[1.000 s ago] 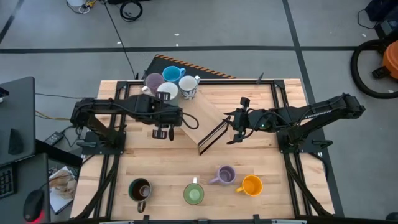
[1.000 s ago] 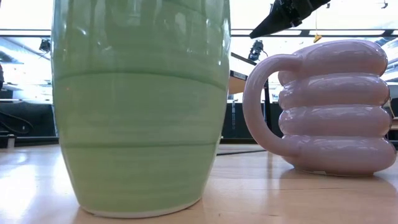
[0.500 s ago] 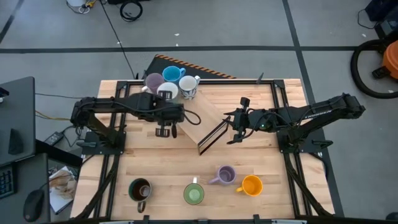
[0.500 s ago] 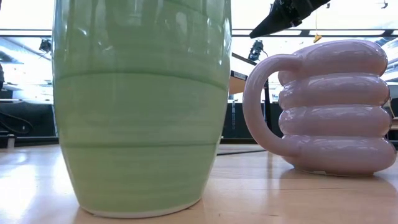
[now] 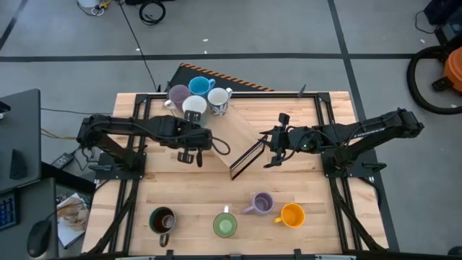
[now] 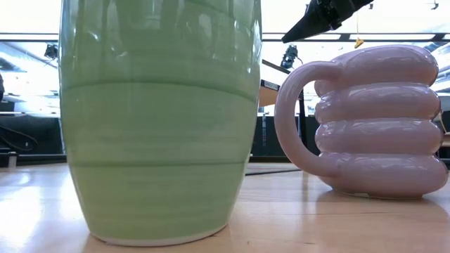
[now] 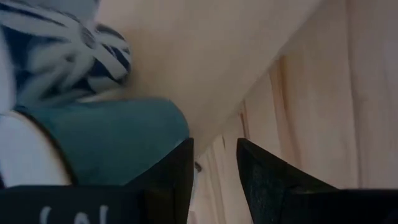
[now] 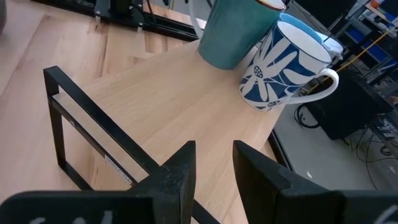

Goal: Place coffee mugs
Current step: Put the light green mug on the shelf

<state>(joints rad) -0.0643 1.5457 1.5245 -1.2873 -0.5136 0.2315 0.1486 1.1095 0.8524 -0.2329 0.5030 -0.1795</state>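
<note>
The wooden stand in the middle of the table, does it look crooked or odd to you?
Yes. The wooden stand sits diagonally across the table, not squared to its edges, and four mugs crowd its far end. Nothing looks spilled or broken.

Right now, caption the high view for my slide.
Left gripper and right gripper hover beside a raised wooden shelf; four mugs clustered behind, four lined along the front.

wooden table (image 5: 332,217), mugs (image 5: 224,225), tilted board (image 5: 234,137)
</note>
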